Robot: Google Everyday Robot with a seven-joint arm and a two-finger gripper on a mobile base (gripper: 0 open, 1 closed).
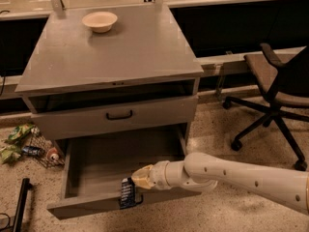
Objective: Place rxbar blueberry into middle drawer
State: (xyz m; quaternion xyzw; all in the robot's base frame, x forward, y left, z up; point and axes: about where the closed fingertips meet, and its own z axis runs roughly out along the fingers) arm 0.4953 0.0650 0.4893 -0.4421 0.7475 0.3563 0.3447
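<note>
The rxbar blueberry [127, 194] is a dark navy bar with pale lettering. It hangs upright from my gripper [138, 180], which is shut on its top end. The bar sits right at the front rim of the middle drawer [104, 166], overlapping the front panel. That drawer is pulled wide open and shows a plain grey tray inside. My white arm [231, 175] reaches in from the right, just above the drawer's front right part.
The drawer one tier higher [116, 116] is shut. A beige bowl [99, 21] stands on the cabinet top [120, 52]. A black office chair [280, 91] is at the right. Wrappers and litter [24, 146] lie on the floor at the left.
</note>
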